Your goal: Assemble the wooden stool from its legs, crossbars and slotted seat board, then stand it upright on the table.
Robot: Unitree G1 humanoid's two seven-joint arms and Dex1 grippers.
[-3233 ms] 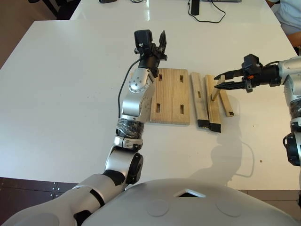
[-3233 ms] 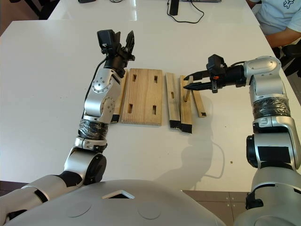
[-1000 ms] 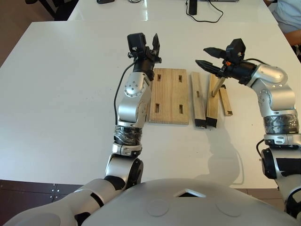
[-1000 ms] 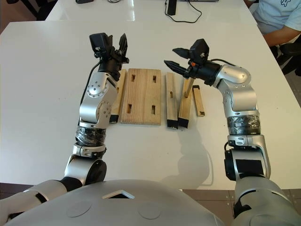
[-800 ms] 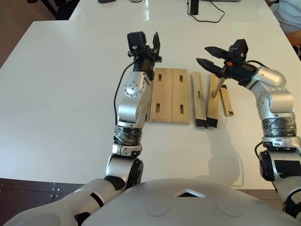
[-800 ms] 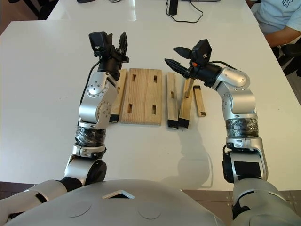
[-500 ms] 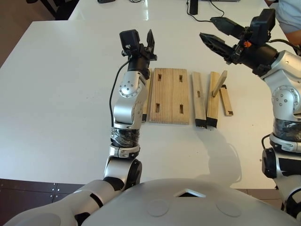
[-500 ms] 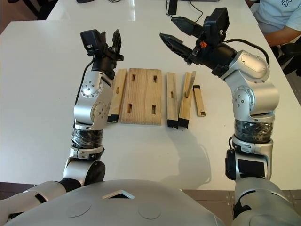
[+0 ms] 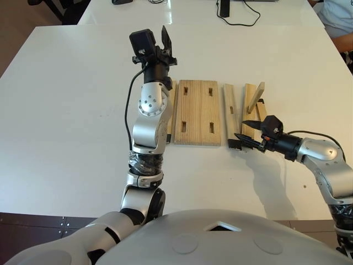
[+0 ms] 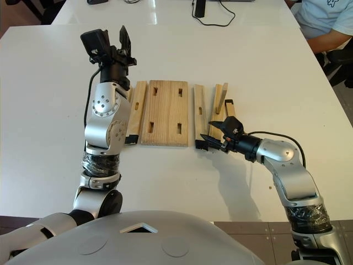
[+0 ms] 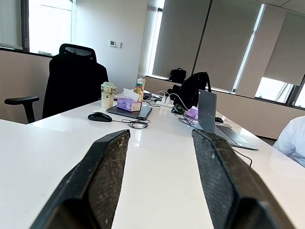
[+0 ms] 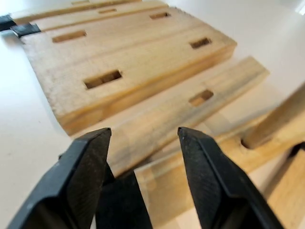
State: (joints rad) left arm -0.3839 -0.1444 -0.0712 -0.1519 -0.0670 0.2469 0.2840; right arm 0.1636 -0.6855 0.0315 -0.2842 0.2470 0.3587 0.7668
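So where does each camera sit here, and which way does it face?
Eye views: on the head, looking forward and down at the white table and flat slotted wooden seat board; both arms show.
Left wrist view: on the raised left arm, facing across the room toward a black office chair; the open left gripper shows.
Right wrist view: low over the table, facing the slotted wooden legs and board; the open right gripper shows.
Shared: eye and right wrist views both see board and legs.
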